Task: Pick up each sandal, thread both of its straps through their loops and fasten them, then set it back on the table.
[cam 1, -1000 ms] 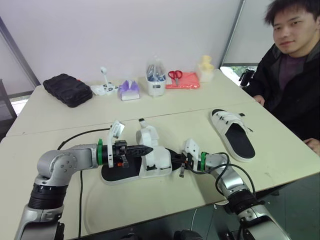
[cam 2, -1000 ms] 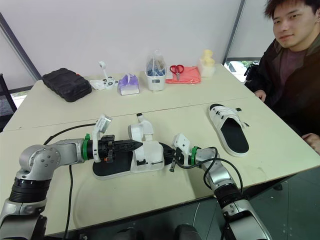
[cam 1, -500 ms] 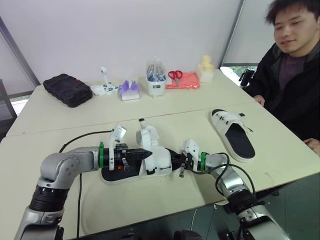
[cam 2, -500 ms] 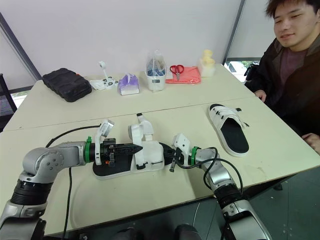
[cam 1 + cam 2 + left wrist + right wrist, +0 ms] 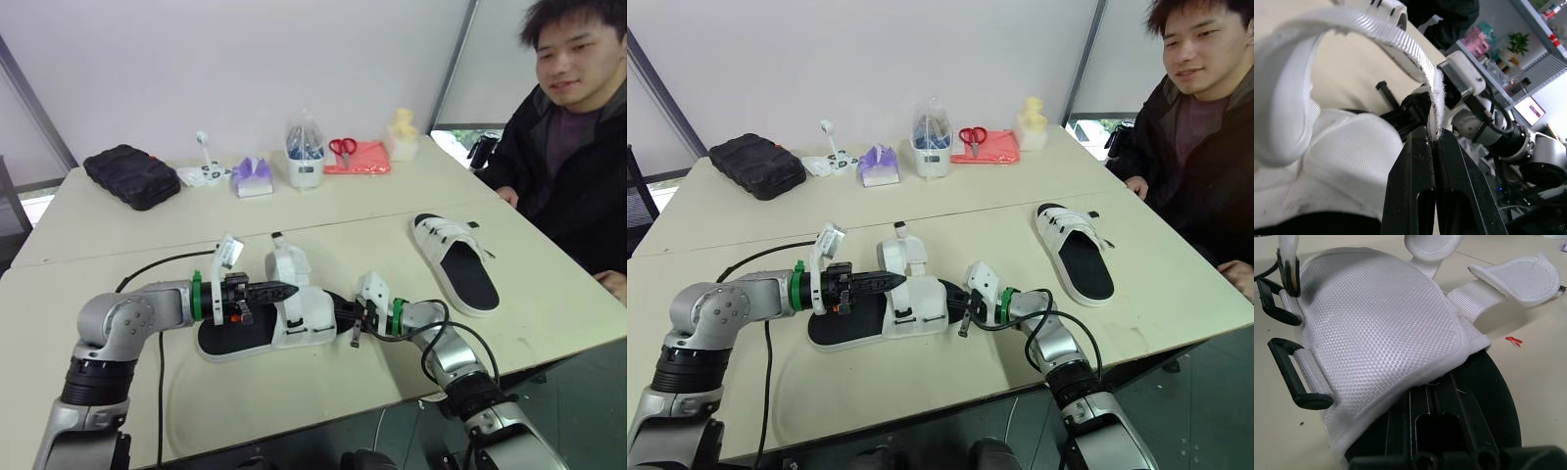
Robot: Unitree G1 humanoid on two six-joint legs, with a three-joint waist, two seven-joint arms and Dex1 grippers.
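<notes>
Bench (image 5: 294, 387), near edge: sandal (image 5: 306, 321) lying flat | left pincer (image 5: 290, 290) clenched on limp webbing strap (image 5: 1400, 44) | right pincer (image 5: 340, 311) clamps stiff sole end | light; best gripped at strap tip.

Text, brands, numbers: none can be read in any view.
Sandal (image 5: 1381, 323) upper: plain white weave, no mark legible on it.
White container (image 5: 306, 162), at 12 o'clock on the table (image 5: 98, 235): label too small to tell.
</notes>
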